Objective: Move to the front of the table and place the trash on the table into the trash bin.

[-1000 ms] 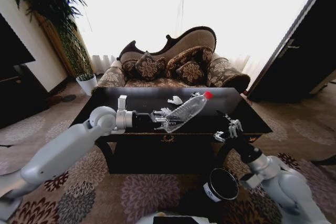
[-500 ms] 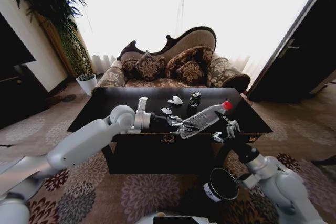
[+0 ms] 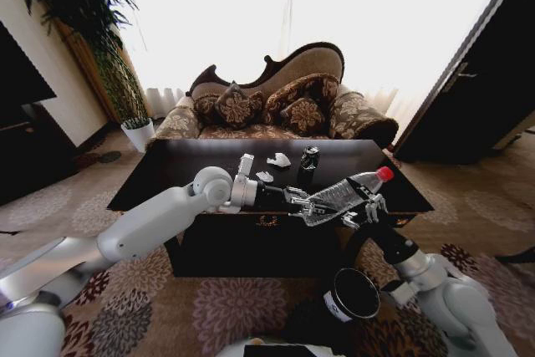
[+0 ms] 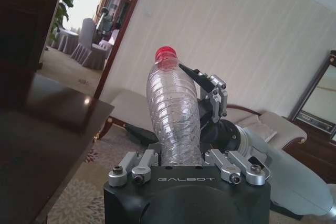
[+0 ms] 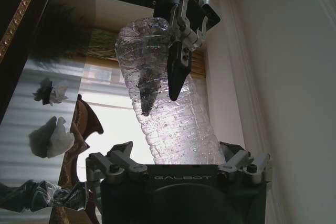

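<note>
My left gripper (image 3: 308, 205) is shut on the base end of the clear plastic bottle (image 3: 344, 193), one piece of the trash, and holds it in the air over the table's (image 3: 167, 175) front right edge. The red cap (image 3: 384, 174) points right and up. My right gripper (image 3: 364, 207) is open just under the bottle's neck, the bottle lying between its fingers (image 5: 247, 167). In the left wrist view the right gripper (image 4: 210, 94) sits beside the cap. A dark crushed can (image 3: 310, 157) and white paper bits (image 3: 278, 160) lie on the glossy top. The black trash bin (image 3: 352, 293) stands on the carpet below my right arm.
A patterned sofa (image 3: 276, 106) stands behind the table. A potted plant (image 3: 138, 131) is at the back left, a dark cabinet (image 3: 21, 123) at the left edge, a dark door (image 3: 485, 81) at the right. Patterned carpet surrounds the table.
My left arm has swung right with the bottle, from the table's middle to beside the right gripper. The can behind it is now uncovered. The right arm has hardly moved.
</note>
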Motion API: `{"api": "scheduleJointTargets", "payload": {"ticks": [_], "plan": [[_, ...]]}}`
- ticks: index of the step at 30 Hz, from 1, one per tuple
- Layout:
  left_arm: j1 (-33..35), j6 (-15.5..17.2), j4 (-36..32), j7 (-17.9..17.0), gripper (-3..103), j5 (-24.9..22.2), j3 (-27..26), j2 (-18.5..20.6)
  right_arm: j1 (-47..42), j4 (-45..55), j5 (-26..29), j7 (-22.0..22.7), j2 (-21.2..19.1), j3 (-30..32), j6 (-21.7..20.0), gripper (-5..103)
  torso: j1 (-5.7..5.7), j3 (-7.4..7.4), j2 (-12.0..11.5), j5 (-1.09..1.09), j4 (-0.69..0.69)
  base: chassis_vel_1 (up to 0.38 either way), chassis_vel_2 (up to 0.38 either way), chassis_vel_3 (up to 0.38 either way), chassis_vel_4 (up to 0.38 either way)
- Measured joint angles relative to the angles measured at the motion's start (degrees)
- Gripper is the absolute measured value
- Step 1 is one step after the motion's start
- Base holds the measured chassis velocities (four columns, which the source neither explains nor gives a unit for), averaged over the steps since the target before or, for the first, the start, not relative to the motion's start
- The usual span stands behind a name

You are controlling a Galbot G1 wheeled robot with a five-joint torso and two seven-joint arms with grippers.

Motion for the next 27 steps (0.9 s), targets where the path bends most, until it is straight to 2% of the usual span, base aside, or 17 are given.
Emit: {"api": "scheduleJointTargets", "payload": {"ticks": [3, 5, 9, 11, 16, 17, 19, 20, 22, 25, 27], "plan": [[0.2, 0.0, -0.3, 0.0, 30, 0.0, -0.3, 0.2, -0.3, 0.2, 0.1, -0.2, 0.0, 0.2, 0.3, 78, 0.0, 0.0, 0.0, 0.0, 0.0, 0.0, 0.0, 0.0, 0.0], [0.3, 0.0, -0.3, 0.0, 30, 0.0, -0.3, 0.2, -0.4, 0.2, 0.2, -0.3, 0.0, 0.2, 0.3, 78, 0.0, 0.0, 0.0, 0.0, 0.0, 0.0, 0.0, 0.0, 0.0], [0.4, 0.1, -0.5, 0.0, 30, 0.1, -0.6, 0.2, -0.7, 0.2, 0.2, -0.4, 0.1, 0.4, 0.4, 57, 0.0, 0.0, 0.0, 0.0, 0.0, 0.0, 0.0, 0.0, 0.0], [0.4, 0.1, -0.5, 0.0, 30, 0.1, -0.6, 0.2, -0.7, 0.3, 0.3, -0.4, 0.1, 0.4, 0.5, 57, 0.0, 0.0, 0.0, 0.0, 0.0, 0.0, 0.0, 0.0, 0.0], [0.5, 0.2, -0.6, 0.3, 30, 0.1, -0.9, 0.3, -0.9, 0.4, 0.3, -0.5, 0.3, 0.4, 0.6, 44, 0.0, 0.0, 0.0, 0.0, 0.0, 0.0, 0.0, 0.0, 0.0], [0.6, 0.3, -0.6, 0.4, 27, 0.1, -1.0, 0.4, -0.9, 0.4, 0.3, -0.5, 0.3, 0.3, 0.6, 41, 0.0, 0.0, 0.0, 0.0, 0.0, 0.0, 0.0, 0.0, 0.0], [0.9, 0.7, -0.9, 0.7, 36, 0.1, -1.5, 0.6, -1.0, 0.4, 0.3, -0.6, 0.3, 0.3, 0.7, 36, 0.0, 0.0, 0.0, 0.0, 0.0, 0.0, 0.0, 0.0, 0.0], [0.9, 0.7, -0.9, 0.7, 36, 0.1, -1.5, 0.6, -1.0, 0.4, 0.3, -0.6, 0.3, 0.3, 0.7, 36, 0.0, 0.0, 0.0, 0.0, 0.0, 0.0, 0.0, 0.0, 0.0], [1.3, 0.8, -1.2, 0.8, 46, 0.1, -2.1, 0.9, -1.1, 0.4, 0.3, -0.7, 0.3, 0.2, 0.8, 33, 0.0, 0.0, 0.0, 0.0, 0.0, 0.0, 0.0, 0.0, 0.0], [1.9, 0.8, -1.6, 0.9, 52, 0.0, -2.8, 1.4, -1.1, 0.4, 0.3, -0.7, 0.3, 0.1, 0.9, 30, 0.0, 0.0, 0.0, 0.0, -0.01, 0.0, 0.0, 0.0, 0.0], [2.8, 0.8, -2.2, 0.9, 63, 0.0, -4.2, 2.4, -1.2, 0.1, 0.3, -0.9, 0.4, 0.1, 0.9, 29, 0.0, 0.0, 0.0, 0.0, -0.01, 0.0, 0.0, 0.0, 0.0]]}}
